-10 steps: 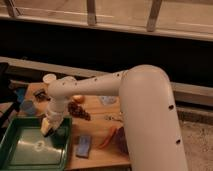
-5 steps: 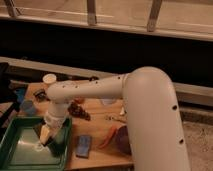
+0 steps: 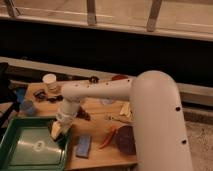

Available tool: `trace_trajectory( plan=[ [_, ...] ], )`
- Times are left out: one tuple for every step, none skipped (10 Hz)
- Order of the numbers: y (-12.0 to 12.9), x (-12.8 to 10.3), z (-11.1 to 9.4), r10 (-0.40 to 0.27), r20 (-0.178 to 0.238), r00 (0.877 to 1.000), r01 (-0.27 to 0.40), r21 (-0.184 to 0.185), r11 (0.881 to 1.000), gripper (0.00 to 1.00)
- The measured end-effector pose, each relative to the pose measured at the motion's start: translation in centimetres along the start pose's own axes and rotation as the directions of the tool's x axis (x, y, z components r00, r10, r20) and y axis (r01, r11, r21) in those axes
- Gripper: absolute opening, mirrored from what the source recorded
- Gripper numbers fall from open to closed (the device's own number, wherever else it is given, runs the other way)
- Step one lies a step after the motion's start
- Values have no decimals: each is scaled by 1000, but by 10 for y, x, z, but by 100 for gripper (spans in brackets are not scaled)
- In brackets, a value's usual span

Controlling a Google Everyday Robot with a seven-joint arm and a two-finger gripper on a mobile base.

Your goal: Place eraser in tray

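Over wooden table (image 3: 100, 107), arm bends down, gripper (image 3: 56, 131) at tray (image 3: 30, 150) rim, grip unclear.

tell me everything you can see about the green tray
The tray is a large, shallow green rectangle of plastic-looking material with a raised rim and a small pale mark at its centre. It lies flat at the table's front left corner, its near edge cut off by the picture. The gripper hangs over its right rim. A blue pad lies just to its right.

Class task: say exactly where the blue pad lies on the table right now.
The blue pad lies low and centre-left, just right of the green tray, below the gripper.
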Motion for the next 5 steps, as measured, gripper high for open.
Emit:
trace_trajectory(
  plan=[
    [0,0,2,4,-1,1000,-4,-2,1000,80],
    [0,0,1,6,-1,1000,-6,-1,1000,80],
    [1,-2,-1,5,-2,1000,-5,10,1000,80],
    [4,-5,-4,-2,-5,1000,2,28,1000,80],
    [10,-9,-7,-14,-8,1000,14,45,999,80]
  ],
)
